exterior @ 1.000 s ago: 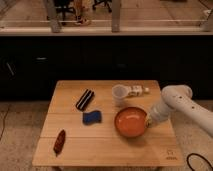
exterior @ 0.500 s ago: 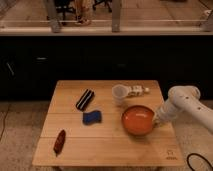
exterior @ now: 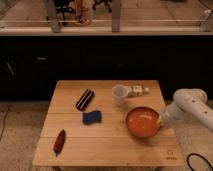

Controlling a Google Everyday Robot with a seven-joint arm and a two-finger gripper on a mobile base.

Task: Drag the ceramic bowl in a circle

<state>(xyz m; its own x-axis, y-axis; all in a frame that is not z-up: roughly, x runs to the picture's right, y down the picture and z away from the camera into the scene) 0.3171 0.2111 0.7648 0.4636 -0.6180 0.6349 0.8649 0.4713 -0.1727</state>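
Bench [exterior: 107,150]: a pale wooden top filling the lower middle of the frame.
Brown object [exterior: 59,141]: small, reddish-brown, lies at the lower left of the bench, well apart from the rest; I cannot tell what it is.
Ceramic bowl [exterior: 141,122]: sits upright at the right of the bench, its glossy orange inside facing up.
Gripper [exterior: 161,121]: at the bowl's right rim, at the end of the white arm coming in from the right edge.
How it handles: likely heavy, rigid and brittle; the glaze looks slick, so a hold may slip and a knock could chip it.
Where to hold: the thin rim on the right side, nearest the arm, seems the best purchase for dragging.
Blue sponge [exterior: 92,117]: left of the bowl, apart from it.
Black striped object [exterior: 85,99]: lies slantwise above the sponge.
White cup [exterior: 120,93]: just beyond the bowl, close enough to be struck during a circle.
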